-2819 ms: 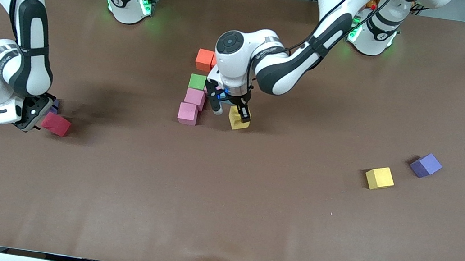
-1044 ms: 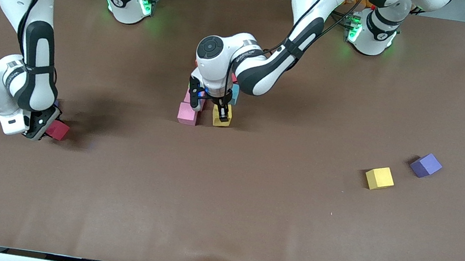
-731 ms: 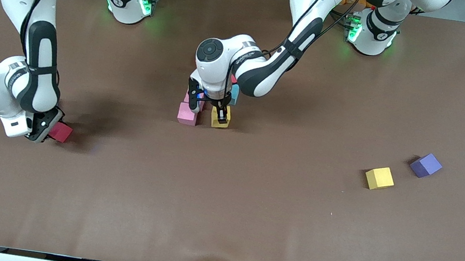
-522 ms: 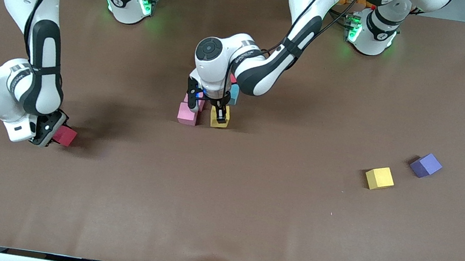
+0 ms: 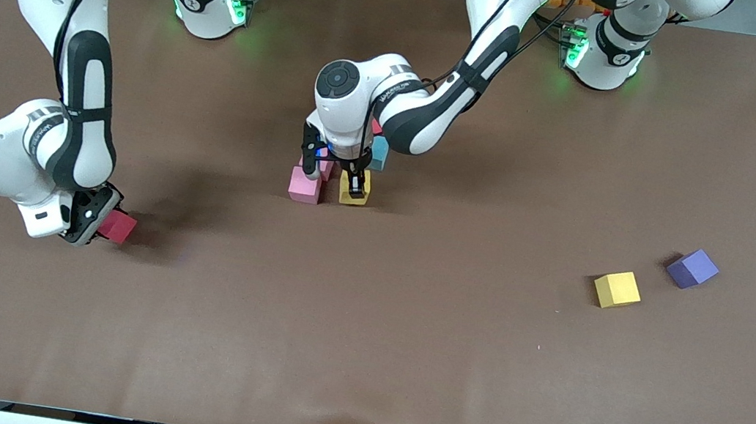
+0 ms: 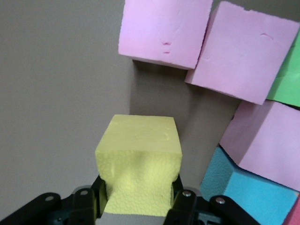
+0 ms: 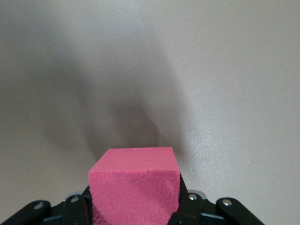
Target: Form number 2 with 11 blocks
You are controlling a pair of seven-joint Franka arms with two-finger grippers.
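While our left gripper (image 5: pixel 354 187) has slid its pinched yellow block (image 5: pixel 354 194) in beside the pink block (image 5: pixel 305 185), our right gripper (image 5: pixel 96 226) holds its pinched red block (image 5: pixel 118 226), so the 2's bottom row fills next.

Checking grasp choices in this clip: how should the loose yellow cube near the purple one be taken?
From above, fingers on two opposite flat sides of the loose yellow cube. It sits turned at an angle, so rotate the wrist to match. The purple cube stands apart, leaving room.
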